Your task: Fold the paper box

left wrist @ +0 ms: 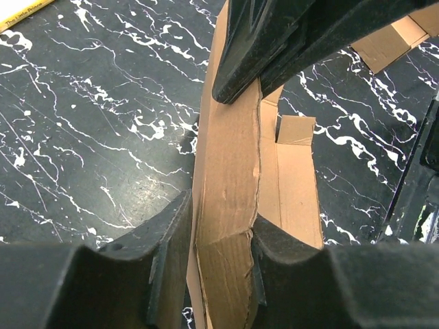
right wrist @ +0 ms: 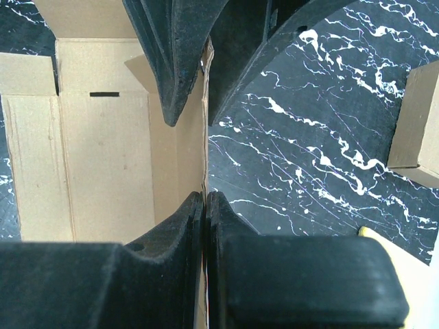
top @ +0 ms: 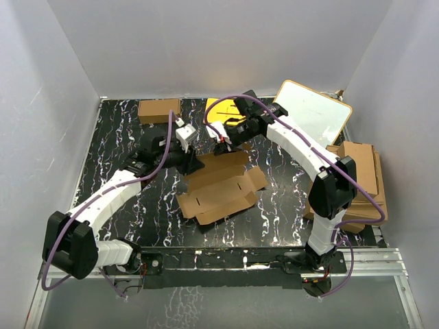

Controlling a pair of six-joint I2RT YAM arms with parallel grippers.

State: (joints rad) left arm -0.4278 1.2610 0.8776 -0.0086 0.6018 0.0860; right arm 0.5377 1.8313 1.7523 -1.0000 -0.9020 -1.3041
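Black marble-look table [top: 113,137] inside plain white walls. From above, the paper box [top: 223,195] is lying opened out flat about mid-table, flaps going every direction. Both arms reach to its far edge, with the left hand [top: 195,163] on the far-left corner and the right hand [top: 223,146] just beside it on the far flap. They're really close together, so I'd guess the hands bumping each other is worry number one if either one swings. A smaller carton [top: 159,108] and a yellow sheet [top: 221,110] sit along the back, and a pile of bigger cardboard sheets [top: 360,178] is off to the right.

Left wrist view: the fingers [left wrist: 168,274] sit on both sides of a standing strip of the box and look clamped onto it. The cardboard between them is wavy and dented. Squeeze or twist more and I reckon it creases somewhere that isn't a fold line.

Right wrist view: fingers [right wrist: 178,62] pressed together on one thin raised flap edge, basically no gap. The rest of the box lies flat to the left, slot visible. That's a skinny pinch on thin card. Pull too hard and it could slip out, or the flap could tear at its crease, since both hands would be tugging the same corner in different directions.
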